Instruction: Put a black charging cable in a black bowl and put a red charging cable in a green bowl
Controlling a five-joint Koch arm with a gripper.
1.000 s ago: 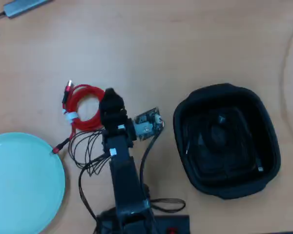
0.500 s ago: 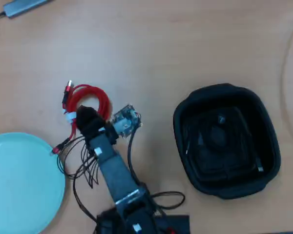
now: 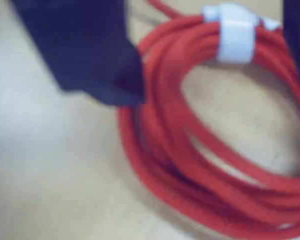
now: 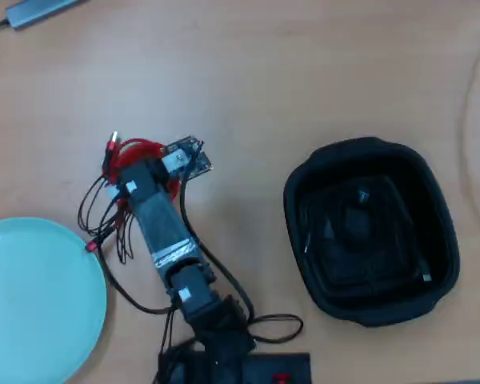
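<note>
Overhead, left to right: pale mint-green round dish [image 4: 32,300] empty at worktop [image 4: 304,72] edge. Arm stretched up-left from base, pincer [image 4: 140,172] hanging over bright red coiled cable [image 3: 210,150] with white tie [image 3: 235,37]; jaws spread, straddling coil. Black rounded-square plastic container [image 4: 372,228] right, thin black cable [image 4: 360,232] inside.

Grey adapter [image 4: 42,10] on wooden table [image 4: 304,72], top-left
</note>
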